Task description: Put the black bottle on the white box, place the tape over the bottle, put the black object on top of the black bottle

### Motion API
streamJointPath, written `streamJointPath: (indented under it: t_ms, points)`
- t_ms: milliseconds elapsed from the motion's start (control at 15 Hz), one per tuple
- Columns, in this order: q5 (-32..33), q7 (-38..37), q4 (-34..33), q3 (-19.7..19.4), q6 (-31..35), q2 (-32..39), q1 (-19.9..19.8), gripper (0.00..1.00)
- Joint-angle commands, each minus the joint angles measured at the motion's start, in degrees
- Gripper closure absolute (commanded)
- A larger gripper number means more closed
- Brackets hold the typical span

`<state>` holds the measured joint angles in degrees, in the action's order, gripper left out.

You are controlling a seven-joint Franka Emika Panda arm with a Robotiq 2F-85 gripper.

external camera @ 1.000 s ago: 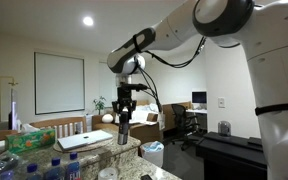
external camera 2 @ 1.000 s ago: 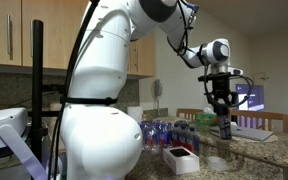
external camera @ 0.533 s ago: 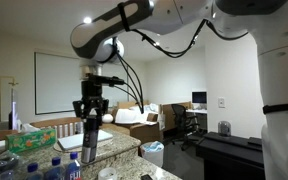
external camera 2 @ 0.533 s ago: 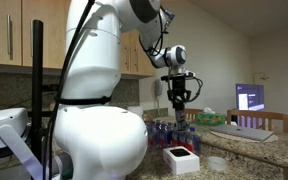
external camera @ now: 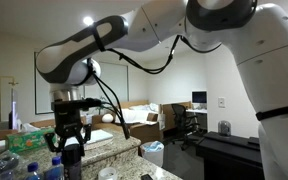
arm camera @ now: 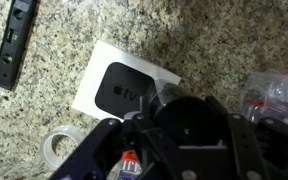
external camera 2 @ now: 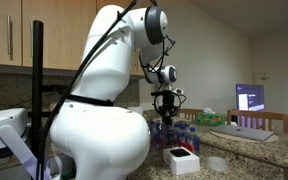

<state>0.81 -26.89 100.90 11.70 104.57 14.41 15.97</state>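
Over speckled granite counter (arm camera: 204, 40), end effector (external camera: 72, 148) clamped on cylindrical black bottle (external camera: 72, 166)

Tabletop (arm camera: 184, 30) was speckled granite. Wooden cabinets (external camera 2: 24, 35) hung on the wall behind. One recessed ceiling light (external camera: 87, 20) was on. Pale wall (external camera: 9, 60) carried a large white panel (external camera: 59, 82), possibly a blind. Office chair (external camera: 191, 122) and lit monitor (external camera 2: 249, 97) stood farther back.

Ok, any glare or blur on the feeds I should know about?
Wrist view: gripper close and out of focus, white box sharp. In an exterior view the ceiling light blows out and the black bottle in the gripper is a dark silhouette. In an exterior view the monitor glares.
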Motion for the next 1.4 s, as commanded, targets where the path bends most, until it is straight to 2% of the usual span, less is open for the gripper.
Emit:
streamJointPath:
  t_ms: [0,467,1000,1333]
  points:
    - [-1.7,-4.8,-1.2,-1.7,-1.8,1.3,0.0,0.69]
    - [-4.8,-8.6,0.0,-4.5,-2.0,0.3,-1.1,0.69]
    - [-10.3,-8.4,0.7,-5.7,-1.6,0.4,-3.0,0.69]
    - [-11.2,-9.2,0.7,-6.4,-2.6,0.3,-3.7,0.69]
